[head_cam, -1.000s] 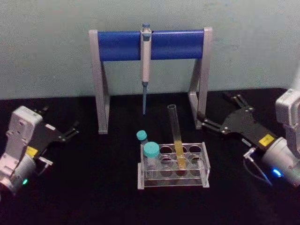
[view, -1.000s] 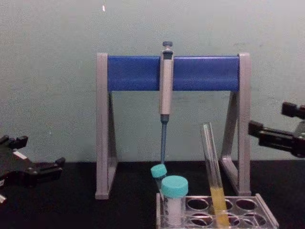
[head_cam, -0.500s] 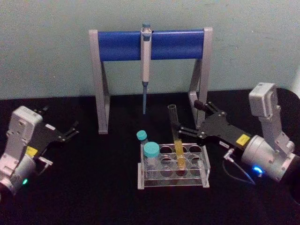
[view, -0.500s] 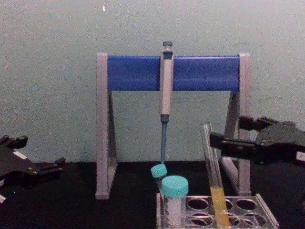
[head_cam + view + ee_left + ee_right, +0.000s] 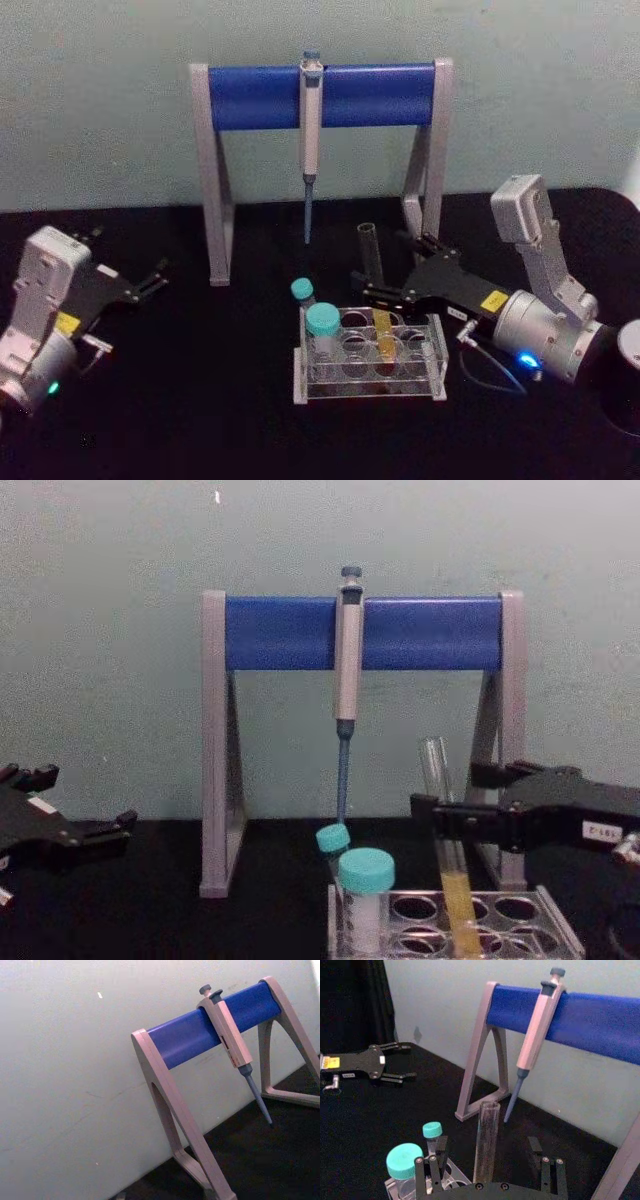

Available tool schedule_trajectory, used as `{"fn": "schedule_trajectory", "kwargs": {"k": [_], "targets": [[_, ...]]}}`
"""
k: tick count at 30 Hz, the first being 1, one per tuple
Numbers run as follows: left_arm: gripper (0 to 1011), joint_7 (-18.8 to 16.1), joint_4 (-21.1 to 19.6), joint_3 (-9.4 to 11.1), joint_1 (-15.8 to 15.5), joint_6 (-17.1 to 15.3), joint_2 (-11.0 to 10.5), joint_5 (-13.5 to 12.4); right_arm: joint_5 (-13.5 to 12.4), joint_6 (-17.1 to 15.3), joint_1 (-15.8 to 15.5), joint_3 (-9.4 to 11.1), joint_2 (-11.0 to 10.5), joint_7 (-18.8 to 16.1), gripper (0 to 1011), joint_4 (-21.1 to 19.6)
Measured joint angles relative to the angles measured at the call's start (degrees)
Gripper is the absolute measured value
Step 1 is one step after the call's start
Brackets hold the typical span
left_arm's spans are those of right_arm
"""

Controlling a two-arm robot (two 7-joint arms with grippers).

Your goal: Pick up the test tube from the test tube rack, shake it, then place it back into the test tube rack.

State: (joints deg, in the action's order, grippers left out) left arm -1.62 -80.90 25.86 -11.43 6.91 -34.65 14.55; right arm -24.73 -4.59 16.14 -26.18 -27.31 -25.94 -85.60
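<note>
Tube (image 5: 371,250) standing in the rack (image 5: 370,386), in a hole right of the rack's middle. It is leaning a little, open mouth tipping toward the rack's back-left, yellow-orange liquid sitting low at rack level.

Right gripper (image 5: 380,262) reaching in from the rack's right, hovering just above the rack top. Its jaws are spread wide, straddling the tube's bare upper half. In the right wrist view the tube (image 5: 487,1135) is rising midway between the two fingers (image 5: 432,1170) with clear gaps on both sides — gripping nothing.

Capped tube (image 5: 323,322) sitting at the rack's left end, with a small capped tube (image 5: 302,290) just behind it, leaning.

Stand (image 5: 255,97) rising behind the rack. Pipette (image 5: 311,130) hanging from its blue bar, tip pointing down behind the rack's left part.

Left gripper (image 5: 152,277) resting well left of the rack — jaws parted, empty.
</note>
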Motion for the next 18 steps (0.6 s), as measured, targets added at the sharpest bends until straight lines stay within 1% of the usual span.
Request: {"fn": "schedule_trajectory", "kwargs": {"k": [8, 18], "targets": [[1001, 0.0, 0.0, 0.0, 0.0, 0.0, 0.0, 0.0, 0.08, -1.72, 0.08, 0.51, 0.9, -0.01, 1000, 0.7], [1001, 0.0, 0.0, 0.0, 0.0, 0.0, 0.0, 0.0, -0.13, -2.18, 0.22, 0.66, 1.32, -1.06, 1000, 1.24]]}}
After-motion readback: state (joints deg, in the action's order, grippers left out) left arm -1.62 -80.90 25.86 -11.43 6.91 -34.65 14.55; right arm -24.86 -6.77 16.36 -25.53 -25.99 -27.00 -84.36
